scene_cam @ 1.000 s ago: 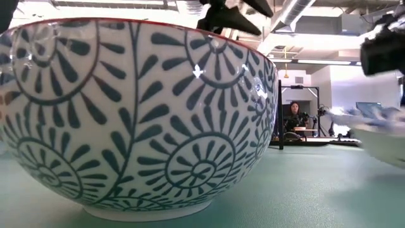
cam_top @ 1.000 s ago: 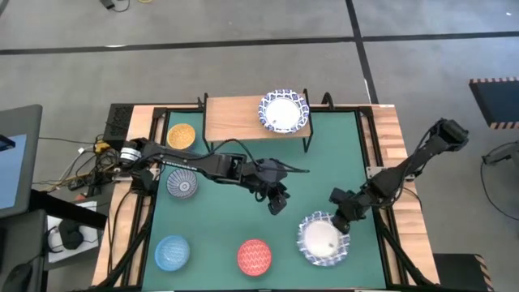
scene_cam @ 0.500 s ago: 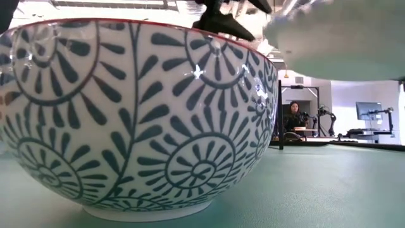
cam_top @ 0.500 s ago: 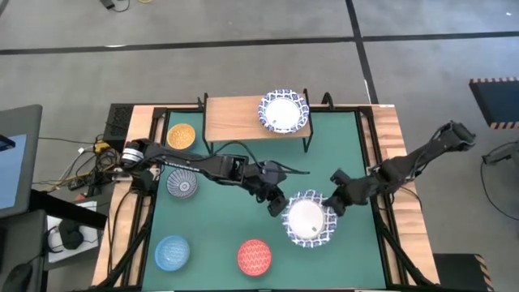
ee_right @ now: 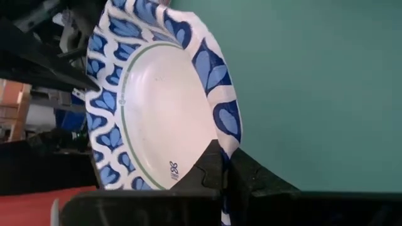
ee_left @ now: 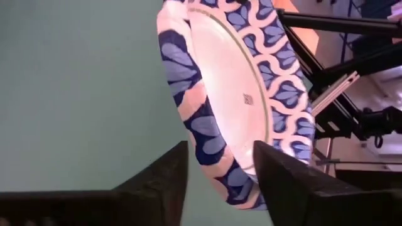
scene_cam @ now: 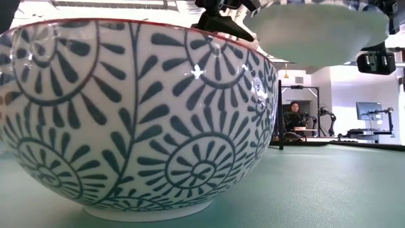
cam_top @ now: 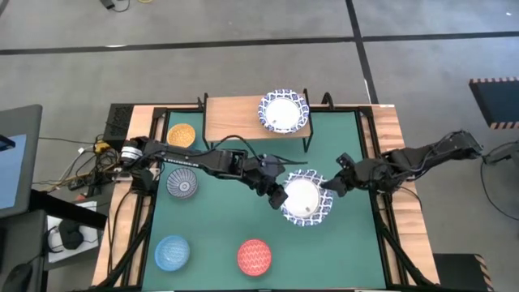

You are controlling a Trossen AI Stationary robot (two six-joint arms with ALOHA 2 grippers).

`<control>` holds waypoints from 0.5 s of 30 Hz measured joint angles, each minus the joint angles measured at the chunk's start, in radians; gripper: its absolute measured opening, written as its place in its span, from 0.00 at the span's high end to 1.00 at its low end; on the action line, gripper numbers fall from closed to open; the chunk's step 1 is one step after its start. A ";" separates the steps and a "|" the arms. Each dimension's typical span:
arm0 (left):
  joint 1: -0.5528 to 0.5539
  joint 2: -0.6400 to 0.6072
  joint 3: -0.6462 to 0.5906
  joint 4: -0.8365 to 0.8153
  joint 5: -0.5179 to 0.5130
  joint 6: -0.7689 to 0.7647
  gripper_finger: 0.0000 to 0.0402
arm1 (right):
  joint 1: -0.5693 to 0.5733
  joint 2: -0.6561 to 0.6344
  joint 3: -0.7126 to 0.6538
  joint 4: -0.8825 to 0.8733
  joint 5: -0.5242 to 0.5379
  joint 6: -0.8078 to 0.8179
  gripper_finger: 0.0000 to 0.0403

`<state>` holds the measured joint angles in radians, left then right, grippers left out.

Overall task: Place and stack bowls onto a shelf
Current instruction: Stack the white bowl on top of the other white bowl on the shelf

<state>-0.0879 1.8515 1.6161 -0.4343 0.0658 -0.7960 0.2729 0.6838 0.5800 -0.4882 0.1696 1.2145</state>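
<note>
A small dark printed mark sits inside the white, blue-lattice-rimmed bowl (cam_top: 304, 198) held above the middle of the green counter (cam_top: 219, 223); its lettering is too small to read. The right pincer (cam_top: 328, 186) is clamped on the bowl's rim on the right side, a finger on each face of the rim. The left pincer (cam_top: 278, 195) meets the opposite rim, its fingers (ee_left: 286, 176) spread a little with the rim between them. A second lattice-rimmed bowl (cam_top: 284, 111) sits on the right end of the light-wood shelf (cam_top: 231, 119) at the counter's far edge. Four smaller bowls rest on the counter: a yellow-orange bowl (cam_top: 182, 135) and a grey-patterned bowl (cam_top: 182, 185) at the left, a light blue bowl (cam_top: 172, 251) and a red bowl (cam_top: 255, 257) near the front. Six bowls show from above.
</note>
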 joint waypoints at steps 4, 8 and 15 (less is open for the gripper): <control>0.005 0.000 0.000 -0.006 0.026 -0.012 0.87 | -0.007 0.000 0.000 0.020 -0.013 -0.004 0.93; 0.031 0.000 0.000 -0.009 0.062 -0.025 0.97 | -0.006 -0.006 0.000 0.033 -0.034 -0.031 0.85; 0.101 -0.031 0.000 -0.008 0.097 -0.026 1.00 | 0.005 -0.088 0.029 0.022 0.136 -0.256 0.66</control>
<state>0.0132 1.8206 1.6161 -0.4423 0.1624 -0.8223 0.2779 0.5956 0.6087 -0.4657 0.3058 0.9583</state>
